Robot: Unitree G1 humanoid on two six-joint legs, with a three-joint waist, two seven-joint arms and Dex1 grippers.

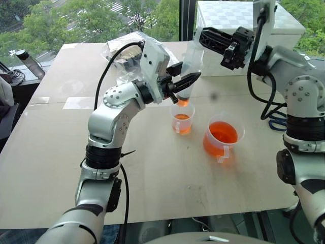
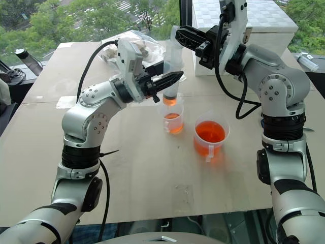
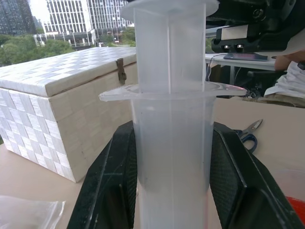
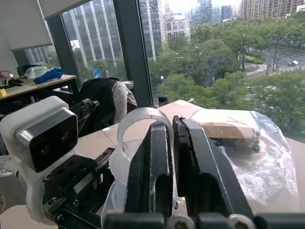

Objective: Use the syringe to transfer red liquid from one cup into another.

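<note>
Tabletop: left pincer grips syringe above smaller cup; right pincer clenched at plunger top

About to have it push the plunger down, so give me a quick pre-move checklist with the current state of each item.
1. Left gripper clamped on the syringe barrel: ok, fingers on both sides of it.
2. Syringe upright: ok.
3. Tip over the smaller cup, not the wider handled cup: ok.
4. Right gripper at the plunger top: ok, jaws shut by the plunger flange; whether they pinch or merely rest on it, cannot tell.
5. Red liquid in the syringe: orange at the tip; the amount above it, cannot tell.
6. Room in the smaller cup: ok, only its lower part is filled.
</note>
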